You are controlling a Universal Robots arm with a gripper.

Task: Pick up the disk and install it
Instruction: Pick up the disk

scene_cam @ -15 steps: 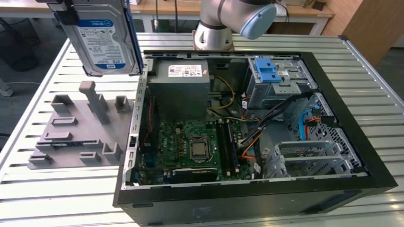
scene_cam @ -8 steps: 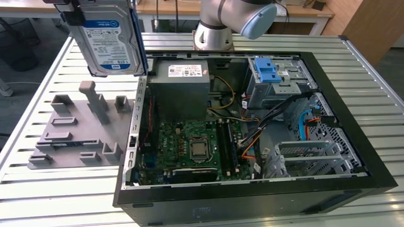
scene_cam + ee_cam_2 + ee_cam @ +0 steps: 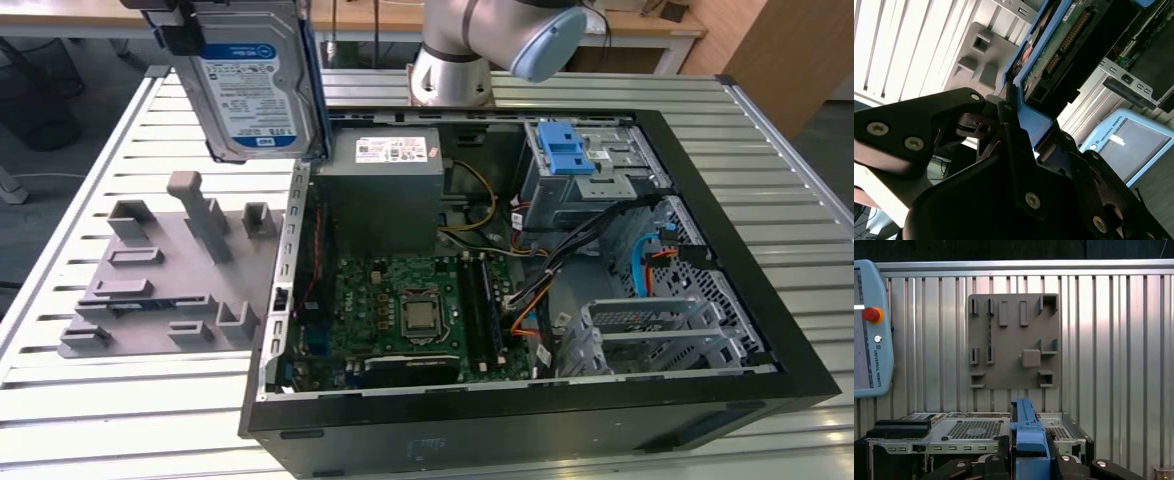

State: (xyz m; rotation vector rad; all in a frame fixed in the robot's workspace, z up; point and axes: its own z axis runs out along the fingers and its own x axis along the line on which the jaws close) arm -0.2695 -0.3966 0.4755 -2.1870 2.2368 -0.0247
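Note:
The disk (image 3: 254, 80), a silver hard drive with a blue-and-white label in a blue bracket, hangs upright in the air at the exterior view's upper left. It is above the gap between the grey fixture (image 3: 167, 270) and the open computer case (image 3: 747, 300). My gripper (image 3: 1014, 107) is shut on the disk's blue bracket edge (image 3: 1026, 432). The second wrist view shows the disk's green circuit board side (image 3: 1054, 52). The grey metal drive bay (image 3: 594, 185), with a blue latch piece (image 3: 565, 150) on top, sits in the case's far right corner, well away from the disk.
The case holds a motherboard (image 3: 414, 310), a power supply (image 3: 387, 185) and loose cables (image 3: 627, 260). The arm's base (image 3: 461, 60) stands behind the case. A teach pendant (image 3: 869, 330) is at the edge of the slatted metal table (image 3: 1114, 340) beside the fixture (image 3: 1014, 340).

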